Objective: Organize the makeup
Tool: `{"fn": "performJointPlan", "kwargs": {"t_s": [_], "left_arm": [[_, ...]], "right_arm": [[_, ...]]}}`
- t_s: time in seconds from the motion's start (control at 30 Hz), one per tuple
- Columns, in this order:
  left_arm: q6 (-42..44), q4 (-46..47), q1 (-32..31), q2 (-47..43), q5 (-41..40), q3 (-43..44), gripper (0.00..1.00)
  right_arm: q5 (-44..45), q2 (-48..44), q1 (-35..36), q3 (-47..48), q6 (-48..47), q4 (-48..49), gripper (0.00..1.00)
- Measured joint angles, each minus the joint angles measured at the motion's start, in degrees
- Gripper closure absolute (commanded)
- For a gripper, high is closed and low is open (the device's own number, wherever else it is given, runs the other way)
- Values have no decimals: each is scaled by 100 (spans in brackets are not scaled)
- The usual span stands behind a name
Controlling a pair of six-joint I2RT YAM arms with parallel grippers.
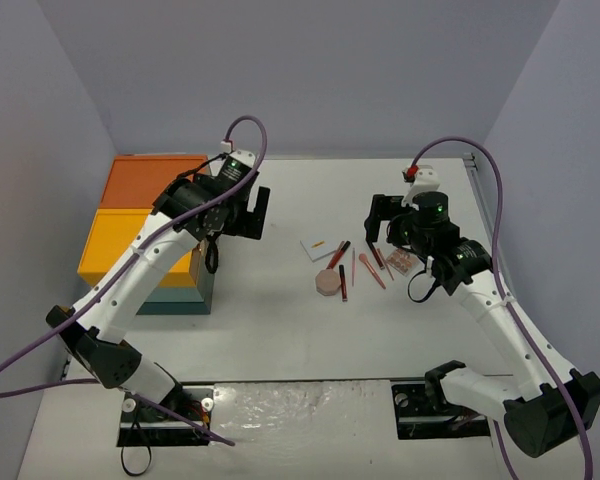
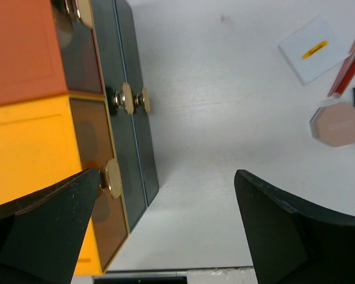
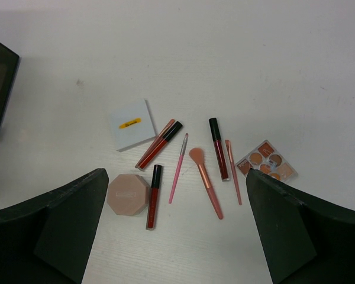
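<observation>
On the left side of the table (image 1: 280, 330) stands the teal box (image 1: 145, 240) with orange and yellow tops. My left gripper (image 2: 167, 173) hangs just beside its drawer knobs, jaws wide apart and holding nothing. Right of the middle, the makeup lies loose on the table, well apart from the box: first a white card (image 3: 130, 124), below it an octagonal pink compact (image 3: 128, 194), then red gloss tubes (image 3: 160, 145), a thin pink brush (image 3: 178, 168), a wider brush (image 3: 204, 174), and last a small palette (image 3: 267, 161). My right gripper (image 3: 176, 171) hovers above them, also fully open and empty. I judge all of it light. The tubes look smooth and may roll, so I would pinch one across its middle. The card and palette are flat and hard to get under. The compact needs a wide grip on opposite sides.
</observation>
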Motion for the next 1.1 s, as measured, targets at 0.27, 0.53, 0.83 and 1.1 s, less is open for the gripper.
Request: {"fn": "performJointPlan", "kwargs": {"t_s": [0.27, 0.53, 0.83, 1.1], "left_arm": [[-517, 52, -157, -31, -762, -1074, 3], [-684, 299, -157, -35, -1165, -1386, 3], [-711, 380, -157, 14, -1197, -1458, 3], [-775, 431, -157, 20, -1073, -1641, 3]], "right_arm": [[-35, 88, 0, -101, -1, -36, 0], [-37, 88, 0, -103, -7, -37, 0], [-37, 88, 0, -103, -7, -37, 0], [-34, 88, 0, -131, -7, -41, 0]]}}
